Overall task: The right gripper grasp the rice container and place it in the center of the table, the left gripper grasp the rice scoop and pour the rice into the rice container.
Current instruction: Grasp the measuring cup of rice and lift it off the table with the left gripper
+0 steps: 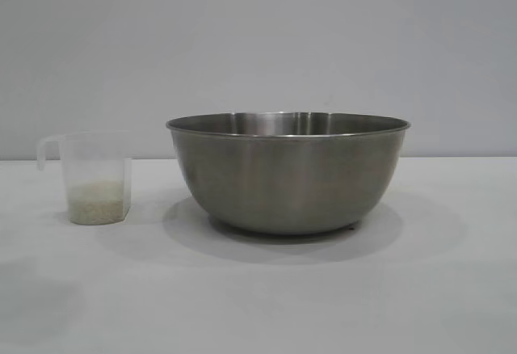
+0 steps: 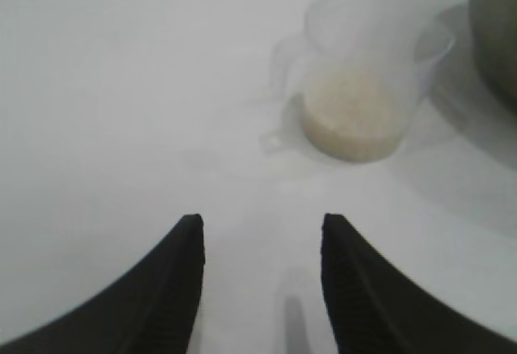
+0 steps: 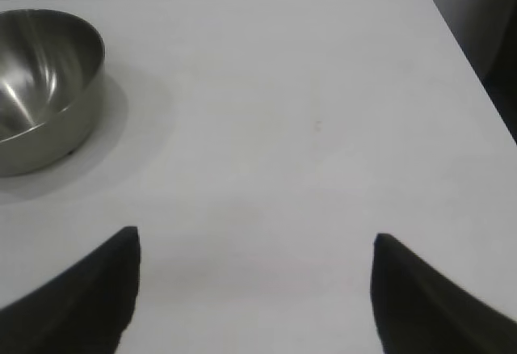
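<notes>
no readable text, labels, brands, numbers or signs on anything shown

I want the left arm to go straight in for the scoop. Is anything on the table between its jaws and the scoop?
Nothing visible. In the left wrist view, only bare table lies between the left gripper and the rice scoop. The rice container stands beside the scoop, off that path.

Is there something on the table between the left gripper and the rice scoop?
No. In the left wrist view only bare table lies between the left gripper and the rice scoop.

Brushed grey steel rice container [image 1: 287, 172], translucent rice scoop [image 1: 95, 178] holding off-white rice [image 1: 98, 203], white table [image 1: 323, 305].
</notes>
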Tool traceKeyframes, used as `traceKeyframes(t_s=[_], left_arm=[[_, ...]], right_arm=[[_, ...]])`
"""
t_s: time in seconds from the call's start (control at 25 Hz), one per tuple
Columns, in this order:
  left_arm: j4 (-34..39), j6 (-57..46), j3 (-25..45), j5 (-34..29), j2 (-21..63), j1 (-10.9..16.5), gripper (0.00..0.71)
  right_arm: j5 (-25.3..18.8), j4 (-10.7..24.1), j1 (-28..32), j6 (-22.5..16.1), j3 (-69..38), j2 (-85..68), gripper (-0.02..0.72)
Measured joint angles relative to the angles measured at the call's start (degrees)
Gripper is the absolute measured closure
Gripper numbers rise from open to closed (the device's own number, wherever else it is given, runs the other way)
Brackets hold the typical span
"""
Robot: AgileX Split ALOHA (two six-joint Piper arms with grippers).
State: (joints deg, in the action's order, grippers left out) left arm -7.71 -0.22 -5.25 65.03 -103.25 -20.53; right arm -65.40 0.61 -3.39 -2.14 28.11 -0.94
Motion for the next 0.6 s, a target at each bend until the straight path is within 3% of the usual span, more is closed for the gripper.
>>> traceKeyframes(t_s=[0.16, 0.6], left_arm=[[0.0, 0.0, -3.3, 0.1, -3.9, 0.0, 0.431], [-0.2, 0.0, -11.0, 0.2, -4.7, 0.0, 0.431]], right_arm=[[0.0, 0.0, 0.0, 0.0, 0.0, 0.0, 0.198], [0.0, 0.0, 0.0, 0.0, 0.0, 0.0, 0.198]])
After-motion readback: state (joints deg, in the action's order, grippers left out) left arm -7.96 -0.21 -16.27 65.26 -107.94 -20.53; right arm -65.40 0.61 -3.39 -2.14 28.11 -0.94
